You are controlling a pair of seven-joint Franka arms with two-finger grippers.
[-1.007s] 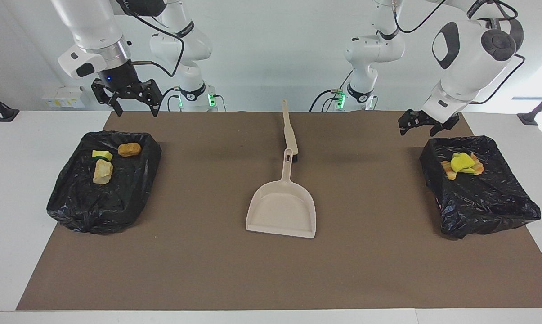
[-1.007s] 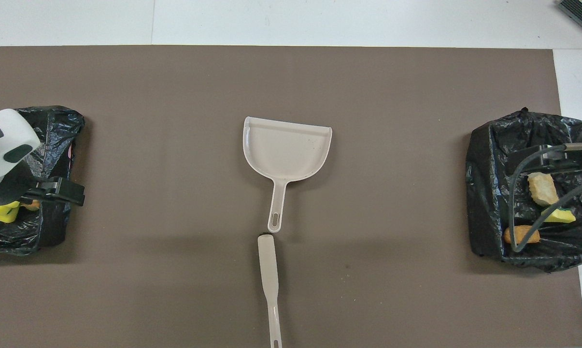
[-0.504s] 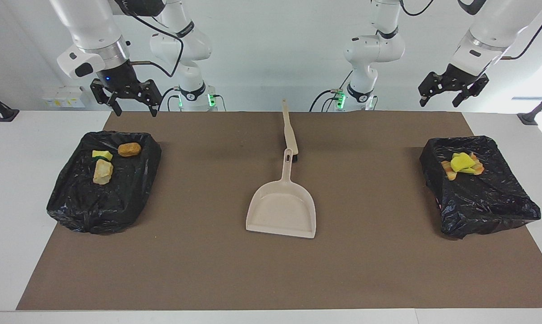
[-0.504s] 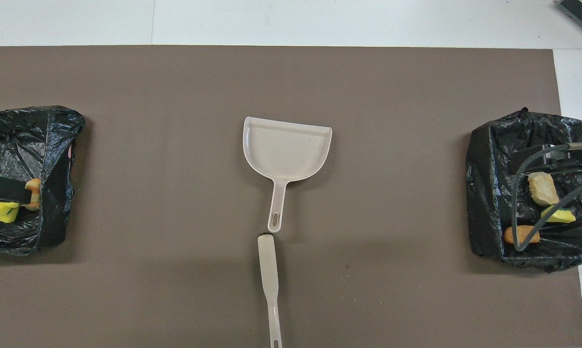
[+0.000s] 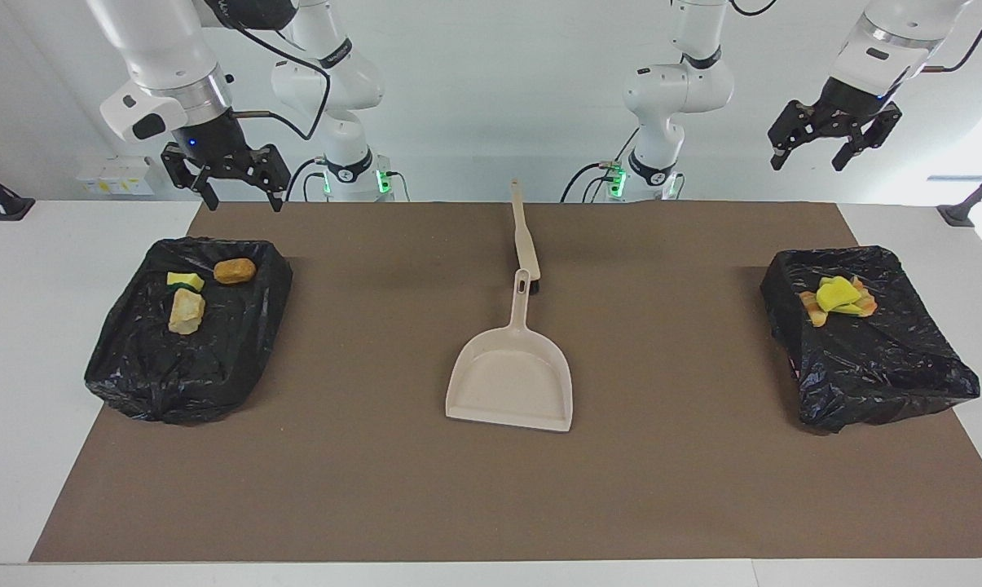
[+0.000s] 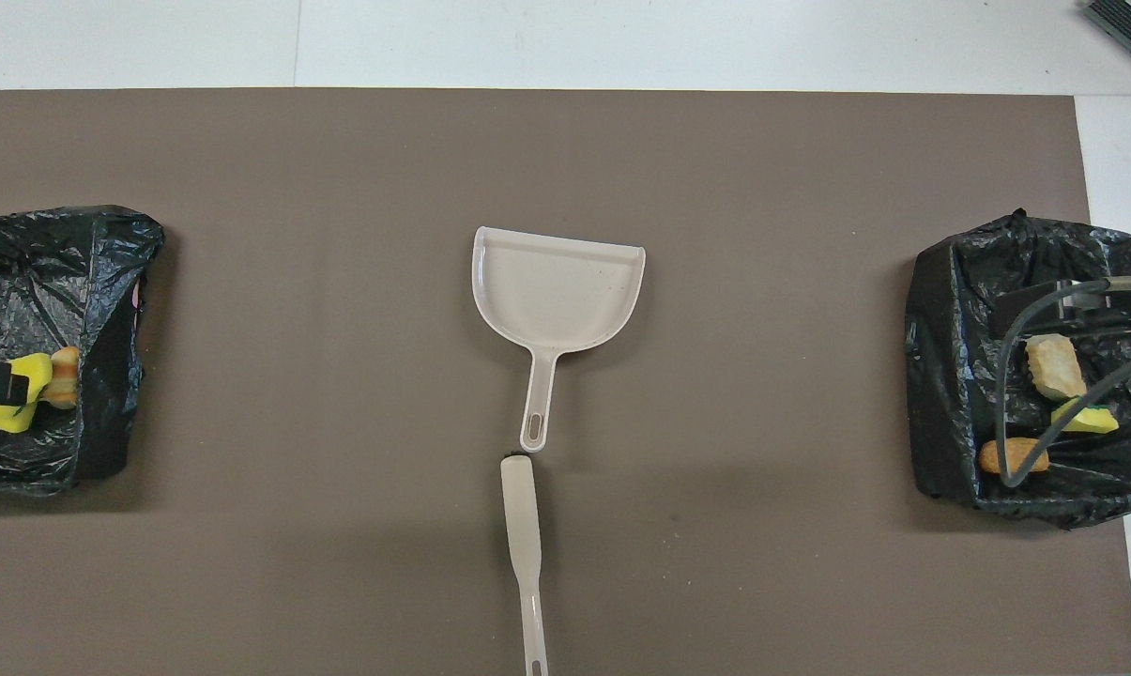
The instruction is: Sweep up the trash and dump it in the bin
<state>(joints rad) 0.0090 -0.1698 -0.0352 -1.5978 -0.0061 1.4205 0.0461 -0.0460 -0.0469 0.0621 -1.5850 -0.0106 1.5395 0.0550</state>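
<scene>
Trash [image 5: 187,297] sat in both bins [image 5: 132,367], either end from dustpan [image 5: 511,383]. Left hand [image 5: 833,143] and right hand [image 5: 226,181] hung wide, empty, raised. Task looked done; best to retract clear.

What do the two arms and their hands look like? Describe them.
Both arms are glossy white with rounded joints and dark grey joint caps, and black cables loop along them. Green lights glow at both bases. The right hand and the left hand are black, two-fingered linkages on black wrists; the right one shows a small blue light.
</scene>
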